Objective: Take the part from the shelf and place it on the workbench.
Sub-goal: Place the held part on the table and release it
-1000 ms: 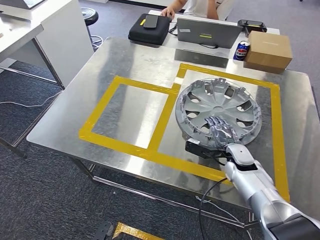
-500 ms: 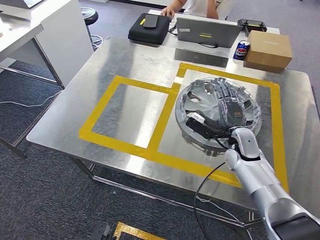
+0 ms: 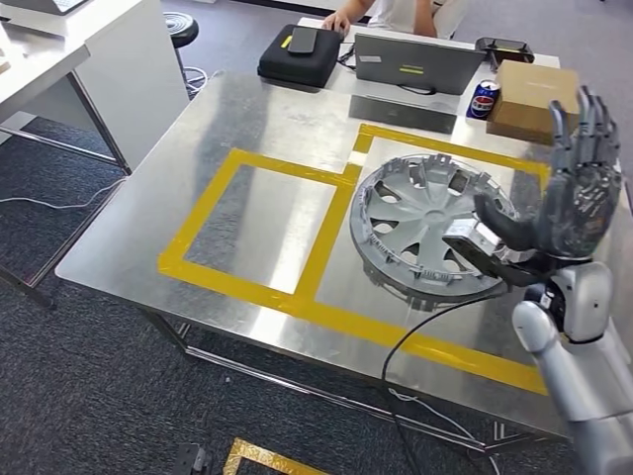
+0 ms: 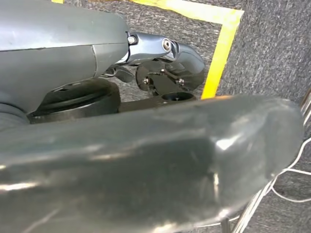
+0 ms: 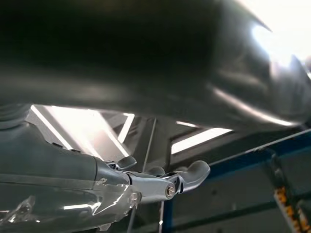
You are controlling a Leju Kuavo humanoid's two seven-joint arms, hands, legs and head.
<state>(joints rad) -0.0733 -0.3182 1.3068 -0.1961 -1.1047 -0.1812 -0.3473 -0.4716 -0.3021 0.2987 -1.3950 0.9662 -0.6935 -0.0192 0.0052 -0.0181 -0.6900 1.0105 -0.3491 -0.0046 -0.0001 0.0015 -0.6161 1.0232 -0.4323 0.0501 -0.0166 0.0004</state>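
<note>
The silver wheel cover (image 3: 431,227) is being left flat on the workbench (image 3: 246,129), inside the yellow tape outline toward its right edge. The right hand (image 3: 575,198) is being held raised beside it, fingers spread, gripping nothing. The left hand's (image 4: 110,145) state cannot be told.

Near-right rim of round silver plastic wheel cover (image 3: 429,223) hidden behind thumb and wrist camera of raised silver right hand (image 3: 575,193). Brown cardboard box (image 3: 531,99) partly covered by that hand's fingertips. Seated person (image 3: 388,12) cut off at head view's top edge. White cabinet (image 3: 89,59) cut at left edge. Label on blue drink can (image 3: 484,99) too small to read. Blurred grey left hand (image 4: 146,160) close to lens, finger pose unreadable. Right wrist view equally smeared and dark.
</note>
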